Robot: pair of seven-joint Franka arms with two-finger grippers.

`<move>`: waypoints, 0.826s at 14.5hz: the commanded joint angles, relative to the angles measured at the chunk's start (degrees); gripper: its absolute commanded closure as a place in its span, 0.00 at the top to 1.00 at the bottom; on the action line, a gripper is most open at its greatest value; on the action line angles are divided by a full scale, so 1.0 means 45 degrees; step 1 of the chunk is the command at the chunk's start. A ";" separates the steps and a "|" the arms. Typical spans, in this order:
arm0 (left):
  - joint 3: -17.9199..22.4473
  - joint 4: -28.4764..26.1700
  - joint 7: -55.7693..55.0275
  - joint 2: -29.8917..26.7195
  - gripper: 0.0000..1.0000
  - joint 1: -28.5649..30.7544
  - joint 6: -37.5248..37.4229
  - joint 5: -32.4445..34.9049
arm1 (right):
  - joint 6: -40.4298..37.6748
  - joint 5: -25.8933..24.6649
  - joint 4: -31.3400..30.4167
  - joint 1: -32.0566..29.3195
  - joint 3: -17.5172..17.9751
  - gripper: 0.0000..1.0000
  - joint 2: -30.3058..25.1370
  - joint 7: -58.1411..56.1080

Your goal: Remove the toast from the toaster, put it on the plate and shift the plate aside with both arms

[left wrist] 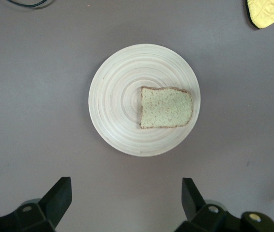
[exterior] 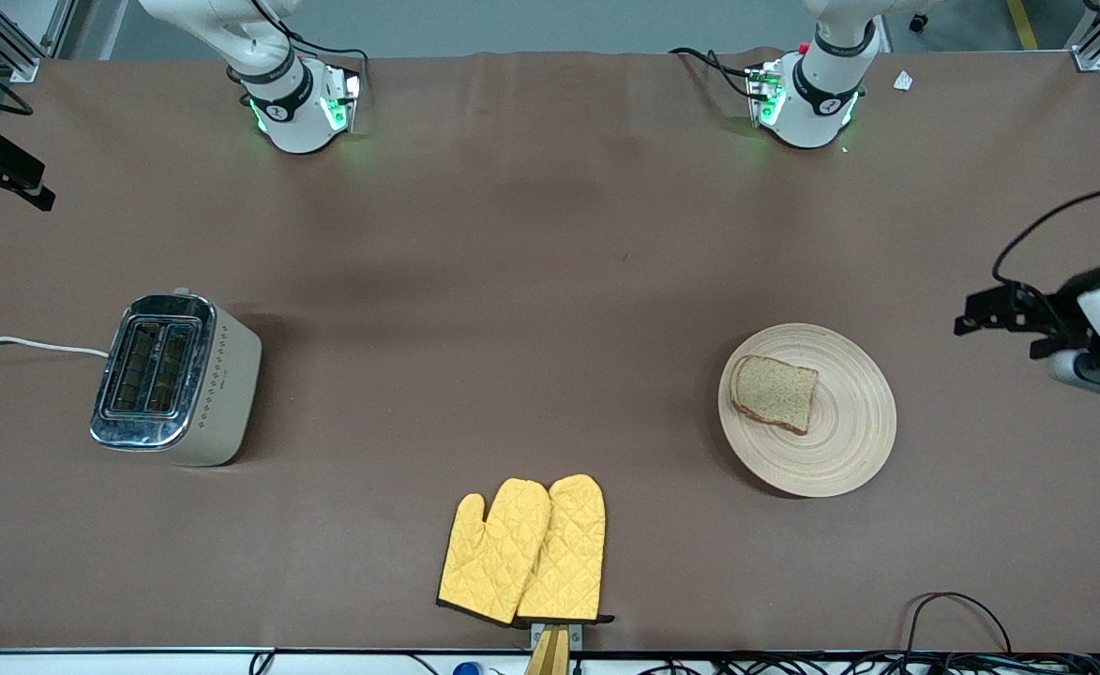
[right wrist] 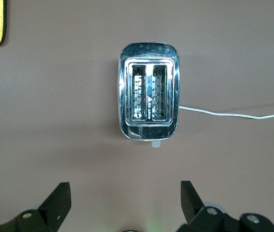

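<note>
The toast (exterior: pixel 775 394) lies flat on the round light-wood plate (exterior: pixel 845 450), on the part of it toward the right arm's end. The plate rests on the brown table toward the left arm's end. My left gripper (exterior: pixel 981 317) hangs open and empty in the air beside the plate, at the table's left-arm end. In the left wrist view the toast (left wrist: pixel 166 107) and plate (left wrist: pixel 115 106) lie well below the left gripper (left wrist: pixel 127 182). My right gripper (right wrist: pixel 126 186) is open and empty, high over the table beside the toaster.
A chrome and cream two-slot toaster (exterior: pixel 174 380) stands toward the right arm's end, slots empty (right wrist: pixel 149 96), its white cord (exterior: pixel 24 344) running off the table. Two yellow oven mitts (exterior: pixel 526 553) lie at the edge nearest the front camera.
</note>
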 commanded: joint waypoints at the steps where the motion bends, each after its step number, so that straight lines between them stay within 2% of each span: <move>1: 0.0146 -0.0471 -0.0949 -0.1185 1.00 -0.0480 -0.0643 0.0906 | -0.0071 0.0177 0.0002 -0.0071 0.0022 1.00 -0.0021 0.0115; 8: 0.0146 -0.0452 -0.0950 -0.1773 1.00 -0.0518 -0.1290 0.1163 | -0.0051 0.0196 0.0022 -0.0090 0.0003 1.00 -0.0021 0.0115; 12: 0.0496 -0.0627 -0.1865 -0.2222 1.00 -0.1806 -0.1213 0.1357 | -0.0051 0.0196 0.0022 -0.0090 0.0003 1.00 -0.0021 0.0115</move>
